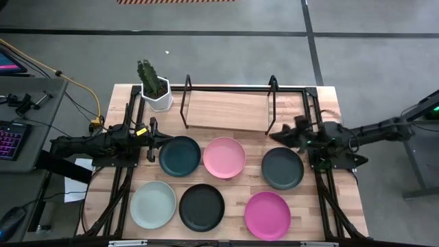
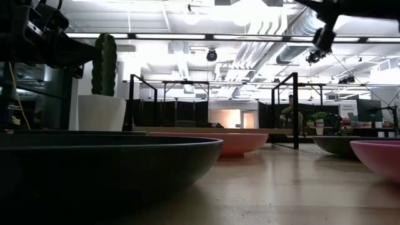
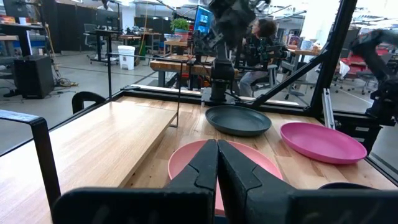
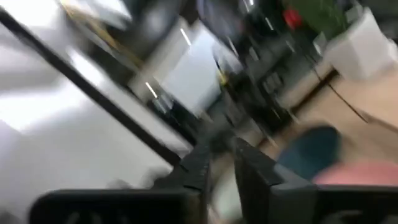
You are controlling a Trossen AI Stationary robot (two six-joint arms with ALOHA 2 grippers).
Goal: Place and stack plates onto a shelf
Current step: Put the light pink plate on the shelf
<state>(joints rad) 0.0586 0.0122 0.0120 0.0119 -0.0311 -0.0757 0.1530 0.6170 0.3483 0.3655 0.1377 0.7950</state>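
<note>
The dark grey plate (image 1: 282,168) lay on the desk (image 1: 236,185) at five o'clock from the right gripper (image 1: 278,136), whose empty fingers stood slightly apart, nearer than the closed, empty left gripper (image 1: 156,139).

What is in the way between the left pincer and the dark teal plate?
Nothing visible. From above, the left pincer sits just beside the dark teal plate, with only bare table between them. The cactus pot stands farther back, off to the side of that path.

plates (image 1: 224,157): matte, smooth | shelf (image 1: 226,110): light wood, black metal wire
</note>
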